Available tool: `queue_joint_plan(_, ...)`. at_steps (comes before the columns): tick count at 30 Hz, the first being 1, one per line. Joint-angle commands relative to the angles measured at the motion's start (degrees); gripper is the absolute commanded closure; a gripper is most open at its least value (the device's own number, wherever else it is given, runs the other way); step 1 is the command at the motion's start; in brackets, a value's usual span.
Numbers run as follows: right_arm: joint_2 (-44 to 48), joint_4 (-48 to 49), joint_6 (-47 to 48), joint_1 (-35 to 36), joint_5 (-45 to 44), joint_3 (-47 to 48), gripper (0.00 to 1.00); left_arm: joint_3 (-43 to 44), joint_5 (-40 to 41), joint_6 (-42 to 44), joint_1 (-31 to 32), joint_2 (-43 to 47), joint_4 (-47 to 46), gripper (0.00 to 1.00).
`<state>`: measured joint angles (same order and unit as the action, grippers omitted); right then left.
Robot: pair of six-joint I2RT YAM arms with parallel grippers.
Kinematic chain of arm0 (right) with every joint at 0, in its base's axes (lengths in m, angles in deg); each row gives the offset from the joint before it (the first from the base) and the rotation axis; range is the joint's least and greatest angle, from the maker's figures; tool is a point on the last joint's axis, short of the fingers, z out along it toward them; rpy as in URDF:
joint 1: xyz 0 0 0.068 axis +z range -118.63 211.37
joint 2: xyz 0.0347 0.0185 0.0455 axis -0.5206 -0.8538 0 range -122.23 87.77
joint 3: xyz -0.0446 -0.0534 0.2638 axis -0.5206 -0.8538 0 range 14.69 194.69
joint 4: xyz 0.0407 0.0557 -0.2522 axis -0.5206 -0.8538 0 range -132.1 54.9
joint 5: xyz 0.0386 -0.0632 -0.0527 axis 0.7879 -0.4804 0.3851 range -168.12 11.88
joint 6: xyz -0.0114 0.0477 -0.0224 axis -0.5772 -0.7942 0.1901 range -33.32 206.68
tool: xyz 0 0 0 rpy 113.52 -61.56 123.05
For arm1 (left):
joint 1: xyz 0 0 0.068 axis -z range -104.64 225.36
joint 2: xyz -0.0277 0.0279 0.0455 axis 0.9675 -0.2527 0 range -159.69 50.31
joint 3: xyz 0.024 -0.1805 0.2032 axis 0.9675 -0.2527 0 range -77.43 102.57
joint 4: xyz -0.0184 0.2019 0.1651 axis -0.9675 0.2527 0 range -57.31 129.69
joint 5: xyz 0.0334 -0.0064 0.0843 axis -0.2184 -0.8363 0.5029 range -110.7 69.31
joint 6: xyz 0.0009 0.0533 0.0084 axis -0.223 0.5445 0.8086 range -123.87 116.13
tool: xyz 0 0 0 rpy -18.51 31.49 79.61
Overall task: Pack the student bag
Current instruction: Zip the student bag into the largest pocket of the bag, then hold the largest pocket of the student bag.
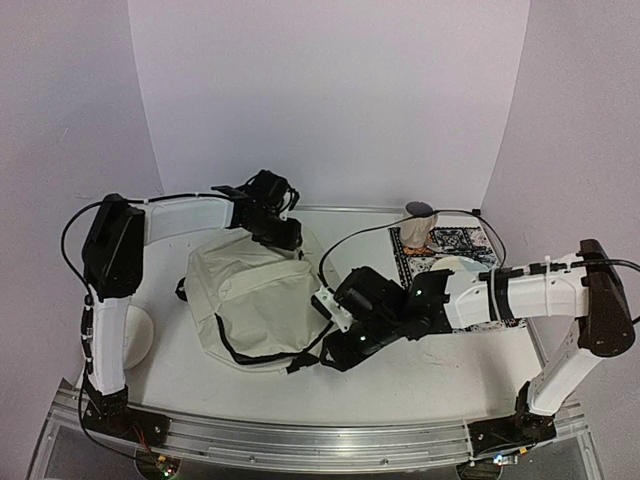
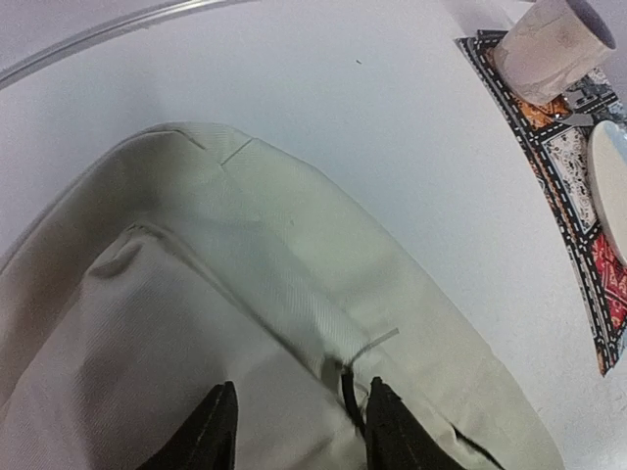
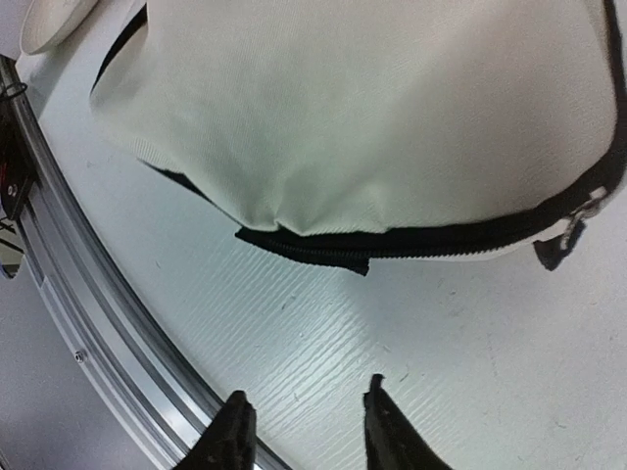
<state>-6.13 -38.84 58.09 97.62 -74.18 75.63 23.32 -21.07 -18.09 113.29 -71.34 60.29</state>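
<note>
The student bag is a cream fabric backpack with black zipper lines, lying flat left of the table's middle. My left gripper is at the bag's far edge. In the left wrist view it is open just over the bag fabric, with a thin black cord beside its right finger. My right gripper is at the bag's near right corner. In the right wrist view it is open and empty over bare table, a little short of the bag's black zipper.
A patterned red-blue mat lies at the back right with a beige roll and a white plate on it. A white disc lies left of the bag. A metal rail runs along the near table edge.
</note>
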Motion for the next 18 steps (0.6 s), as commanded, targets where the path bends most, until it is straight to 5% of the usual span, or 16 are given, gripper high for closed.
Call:
queue_joint_plan(1, 5.2, -4.4, 0.7, -4.0, -2.2, 3.2, 0.56, -7.1, 1.0, -0.7, 0.4, 12.8, -4.1, 0.49)
queue_joint_plan(7, 7.2, -4.5, 2.8, -12.0, 0.7, 3.7, 0.41, -16.2, 3.4, -4.2, 4.0, 22.2, -4.5, 0.37)
queue_joint_plan(18, -6.2, -2.0, 7.8, -22.4, 6.8, 12.5, 0.37, -27.6, 12.5, -13.3, 19.0, 32.0, -5.7, 0.26)
